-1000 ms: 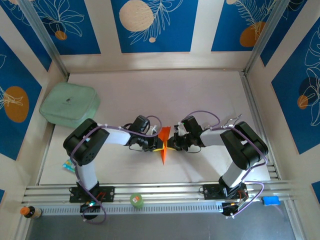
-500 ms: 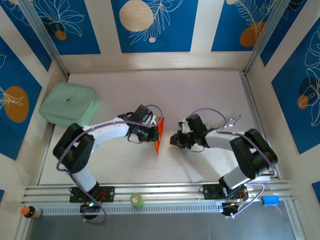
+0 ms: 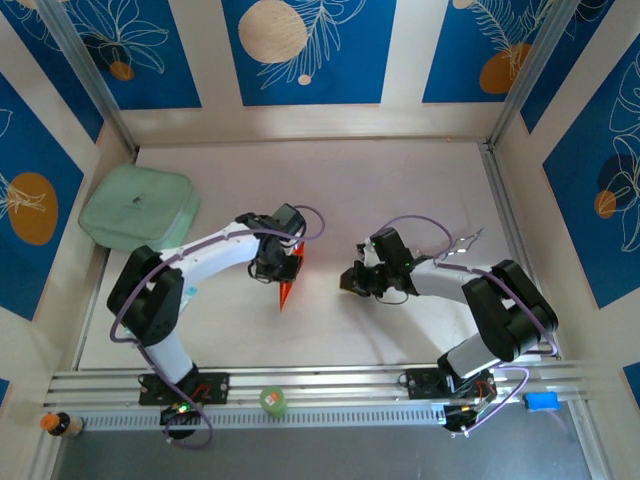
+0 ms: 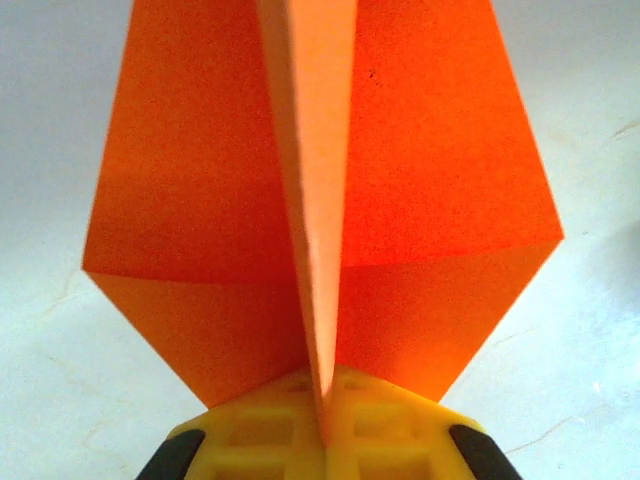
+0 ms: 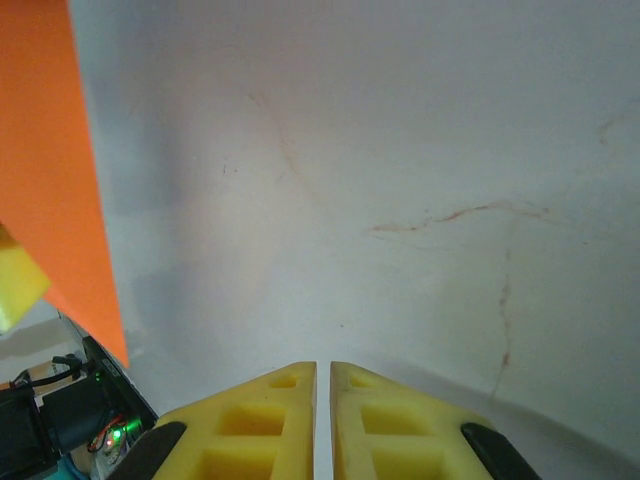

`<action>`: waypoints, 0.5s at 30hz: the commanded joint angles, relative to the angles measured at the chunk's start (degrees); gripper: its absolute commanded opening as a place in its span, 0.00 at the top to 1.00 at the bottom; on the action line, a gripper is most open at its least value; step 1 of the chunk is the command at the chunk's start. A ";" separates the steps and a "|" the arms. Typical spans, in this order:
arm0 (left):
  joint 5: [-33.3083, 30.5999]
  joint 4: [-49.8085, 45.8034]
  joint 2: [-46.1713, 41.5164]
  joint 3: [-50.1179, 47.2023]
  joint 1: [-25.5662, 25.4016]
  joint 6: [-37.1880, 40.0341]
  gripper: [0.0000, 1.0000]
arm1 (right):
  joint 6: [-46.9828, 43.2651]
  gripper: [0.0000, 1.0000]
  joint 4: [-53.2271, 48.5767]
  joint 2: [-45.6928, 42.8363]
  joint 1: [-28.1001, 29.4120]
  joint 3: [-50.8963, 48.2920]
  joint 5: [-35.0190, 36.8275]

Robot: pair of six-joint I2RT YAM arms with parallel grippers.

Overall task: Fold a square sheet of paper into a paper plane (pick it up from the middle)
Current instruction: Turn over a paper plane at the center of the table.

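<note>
The square sheet of paper (image 3: 289, 282) is bright orange and folded into a pointed wedge with a centre crease. My left gripper (image 3: 283, 262) is shut on it, left of the table's middle, the point hanging toward the near edge. In the left wrist view the paper (image 4: 420, 200) fans out to both sides of the crease, which is pinched between the yellow fingers (image 4: 260, 430). My right gripper (image 3: 347, 281) sits apart to the right, low over the table, slightly open with nothing between its fingers (image 5: 270, 420). The orange paper (image 5: 50, 170) shows at the left edge of the right wrist view.
A pale green cushion-like pad (image 3: 138, 208) lies at the far left of the white table (image 3: 420, 190). A small green round object (image 3: 273, 401) rests on the front rail. Walls and metal posts close in the back and sides.
My left gripper has carried the folded paper leftward, away from the right gripper. The right gripper has let go of it and drawn back slightly to the right.
</note>
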 commanded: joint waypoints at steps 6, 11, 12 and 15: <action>-0.91 2.77 1.71 -3.46 -0.81 -1.45 1.00 | -0.42 0.88 -0.84 -0.54 0.45 1.86 -1.00; -0.91 4.29 2.37 -4.17 -1.23 -2.06 1.00 | -0.27 0.88 -0.74 -0.46 0.73 2.06 -0.88; -0.89 4.57 2.59 -4.26 -1.37 -2.19 1.00 | -0.29 0.88 -0.75 -0.32 0.72 2.04 -0.92; -0.80 5.12 3.16 -4.27 -1.69 -2.28 0.99 | -0.33 0.88 -0.61 0.05 0.72 2.12 -1.06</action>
